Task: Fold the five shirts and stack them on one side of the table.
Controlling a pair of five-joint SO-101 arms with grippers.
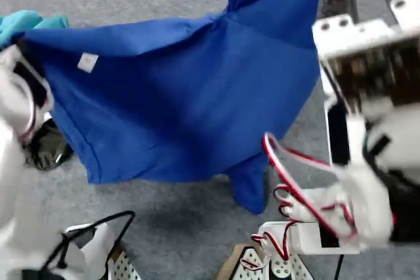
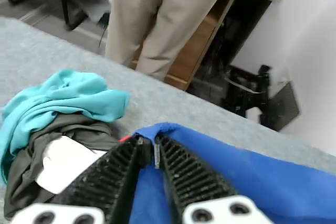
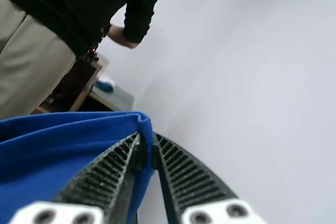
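Right gripper (image 3: 147, 141) and left gripper (image 2: 151, 144) both clamped on blue shirt (image 1: 190, 90) edges; shirt hangs stretched 9-to-1 o'clock over table (image 1: 177, 227). Risk: thin edge pinch slips, or dangling sleeve (image 1: 249, 188) at 5 o'clock bunches underneath.

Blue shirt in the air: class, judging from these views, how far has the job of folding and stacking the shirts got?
Done: no shirt looks folded yet. In hand: the left tool and the right tool each pinch an edge of the blue shirt, holding it spread above the table. Left: folding it, plus the crumpled teal shirt and dark garment heaped together on the table.
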